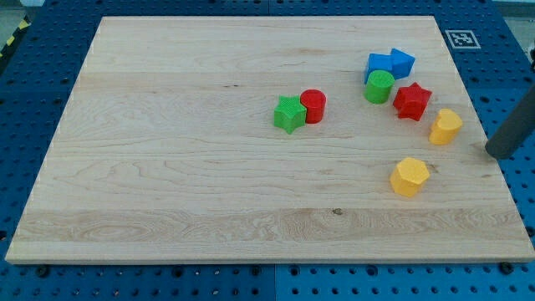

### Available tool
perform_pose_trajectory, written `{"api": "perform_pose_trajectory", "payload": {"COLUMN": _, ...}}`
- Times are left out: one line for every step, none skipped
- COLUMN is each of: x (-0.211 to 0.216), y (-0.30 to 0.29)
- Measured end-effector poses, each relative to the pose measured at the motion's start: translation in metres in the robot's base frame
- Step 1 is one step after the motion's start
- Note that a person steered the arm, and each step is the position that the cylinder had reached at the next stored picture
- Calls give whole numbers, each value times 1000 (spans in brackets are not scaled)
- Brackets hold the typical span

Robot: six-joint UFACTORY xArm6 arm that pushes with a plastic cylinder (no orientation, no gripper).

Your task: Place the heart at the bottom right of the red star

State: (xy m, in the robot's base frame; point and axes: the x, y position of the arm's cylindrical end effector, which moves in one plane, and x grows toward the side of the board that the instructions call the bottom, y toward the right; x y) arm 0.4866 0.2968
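The red star (412, 101) lies at the view's right on the wooden board (167, 167). A yellow block that looks like the heart (445, 126) lies just to its lower right, close to it; I cannot tell if they touch. My tip (497, 153) is at the board's right edge, to the right of and slightly below the yellow heart, a short gap away and touching no block. The dark rod rises from it toward the view's upper right.
A yellow pentagon-like block (410, 176) lies below the star. A green cylinder (379, 86) sits left of the star, with two blue blocks (389, 63) above it. A green star (289, 114) and a red cylinder (313, 106) touch near the centre.
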Motion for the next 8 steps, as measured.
{"api": "perform_pose_trajectory", "payload": {"x": 0, "y": -38}}
{"api": "perform_pose_trajectory", "payload": {"x": 0, "y": -49}}
{"api": "perform_pose_trajectory", "payload": {"x": 0, "y": -7}}
{"api": "perform_pose_trajectory", "payload": {"x": -18, "y": 8}}
{"api": "perform_pose_trajectory", "payload": {"x": -26, "y": -14}}
{"api": "perform_pose_trajectory", "payload": {"x": -26, "y": -29}}
{"api": "perform_pose_trajectory", "payload": {"x": -19, "y": -29}}
{"api": "perform_pose_trajectory", "payload": {"x": 4, "y": -25}}
